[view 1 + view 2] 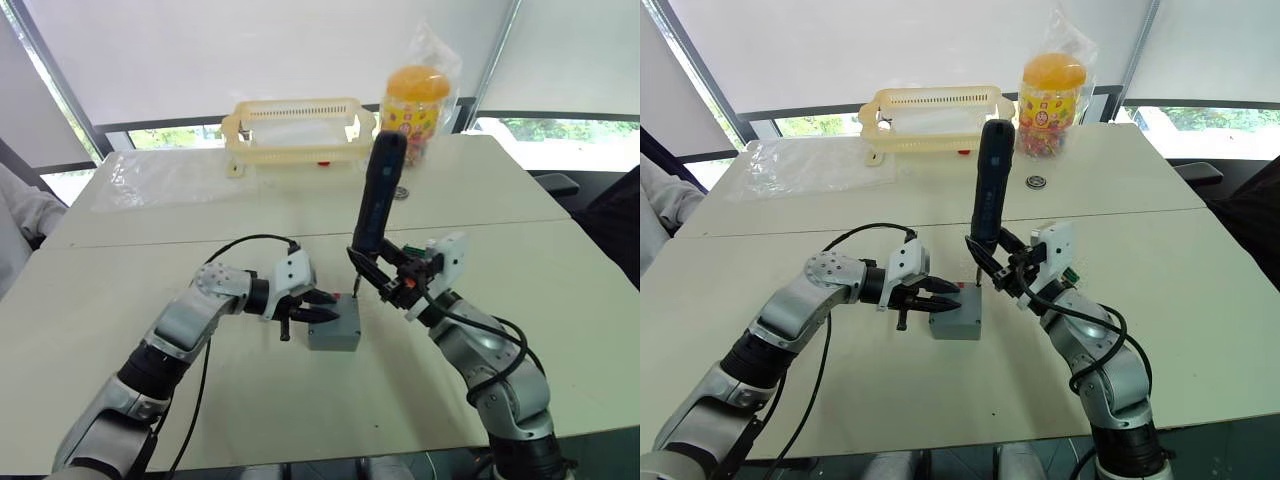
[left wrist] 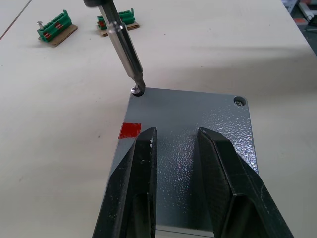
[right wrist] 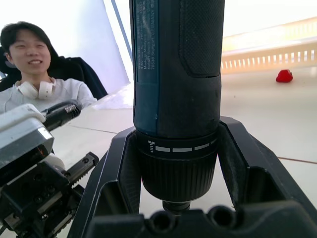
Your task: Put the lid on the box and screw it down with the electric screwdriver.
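**Fastening the lid: bit seated at a far corner screw**

The thin flat grey plastic lid (image 2: 188,148) already sits on the small squarish grey plastic box (image 1: 335,330), which rests on the pale surface (image 1: 200,400) between the two arms. A small red mark (image 2: 130,130) shows on the top face near one edge.

The left end effector (image 1: 318,305) reaches over the lid with its two black fingers (image 2: 133,188) spread, lying on or just above the textured top; contact cannot be confirmed. It appears to steady the box against turning.

The right end effector (image 1: 1005,262) is closed around the lower barrel of the long dark blue-black pen-shaped electric screwdriver (image 1: 378,195), which stands nearly upright. Its thin metal bit (image 2: 126,49) meets the screw in the far corner nearest the red mark. A second corner screw (image 2: 239,101) sits recessed in its hole.

Handling judgement: the box looks light and rigid, so it is likely to slide or rotate under driving torque; hold it down flat on the lid. The screwdriver is top-heavy when gripped low, so keep it vertical to stop the bit camming out.

Two green terminal blocks (image 2: 54,29) lie well apart on the surface.
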Robot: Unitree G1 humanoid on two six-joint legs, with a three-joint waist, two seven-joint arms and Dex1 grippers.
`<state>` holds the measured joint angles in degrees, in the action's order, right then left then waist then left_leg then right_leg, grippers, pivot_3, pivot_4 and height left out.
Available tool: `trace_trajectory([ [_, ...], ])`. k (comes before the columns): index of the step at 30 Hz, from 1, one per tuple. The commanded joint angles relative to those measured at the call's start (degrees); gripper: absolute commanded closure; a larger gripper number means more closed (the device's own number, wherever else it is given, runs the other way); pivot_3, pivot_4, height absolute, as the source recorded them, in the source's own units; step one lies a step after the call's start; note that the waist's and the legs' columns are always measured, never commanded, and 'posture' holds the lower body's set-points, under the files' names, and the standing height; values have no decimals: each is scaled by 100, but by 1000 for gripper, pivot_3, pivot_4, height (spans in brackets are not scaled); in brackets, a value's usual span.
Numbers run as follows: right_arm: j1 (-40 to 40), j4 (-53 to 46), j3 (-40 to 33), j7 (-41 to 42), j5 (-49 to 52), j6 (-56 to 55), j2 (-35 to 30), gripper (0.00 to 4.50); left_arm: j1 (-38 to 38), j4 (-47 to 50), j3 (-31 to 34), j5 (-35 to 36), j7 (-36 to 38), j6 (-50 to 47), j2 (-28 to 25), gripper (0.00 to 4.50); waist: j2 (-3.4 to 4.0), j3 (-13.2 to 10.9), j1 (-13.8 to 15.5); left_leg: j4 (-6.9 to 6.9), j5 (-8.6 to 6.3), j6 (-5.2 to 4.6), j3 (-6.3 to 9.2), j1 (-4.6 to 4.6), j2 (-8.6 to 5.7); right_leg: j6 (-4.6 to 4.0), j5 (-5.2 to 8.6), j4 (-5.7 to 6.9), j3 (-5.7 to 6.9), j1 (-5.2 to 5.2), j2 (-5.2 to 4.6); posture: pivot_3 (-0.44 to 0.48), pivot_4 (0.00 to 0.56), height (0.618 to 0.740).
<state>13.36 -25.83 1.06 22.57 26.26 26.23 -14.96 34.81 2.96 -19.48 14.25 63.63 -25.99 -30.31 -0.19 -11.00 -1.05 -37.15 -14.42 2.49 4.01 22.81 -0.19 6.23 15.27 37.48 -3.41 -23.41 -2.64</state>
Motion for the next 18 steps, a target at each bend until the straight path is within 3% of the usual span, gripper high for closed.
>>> trace_trajectory([
  [1, 19, -156, -27, 72, -62, -327, 21, 2726, -99, -50, -121, -144, 20, -115, -57, 3255, 0, 0, -1, 0, 0, 0, 0, 0, 0, 0, 0, 0, 0, 0, 0, 0, 150, 740],
  [18, 201, -323, -176, -122, 211, -189, 68, 2726, -85, -90, -143, -147, 40, -117, -48, 3255, 0, 0, -1, 1, 0, 0, 0, -1, 0, 0, 0, 0, 0, 0, 0, 0, 150, 740],
])
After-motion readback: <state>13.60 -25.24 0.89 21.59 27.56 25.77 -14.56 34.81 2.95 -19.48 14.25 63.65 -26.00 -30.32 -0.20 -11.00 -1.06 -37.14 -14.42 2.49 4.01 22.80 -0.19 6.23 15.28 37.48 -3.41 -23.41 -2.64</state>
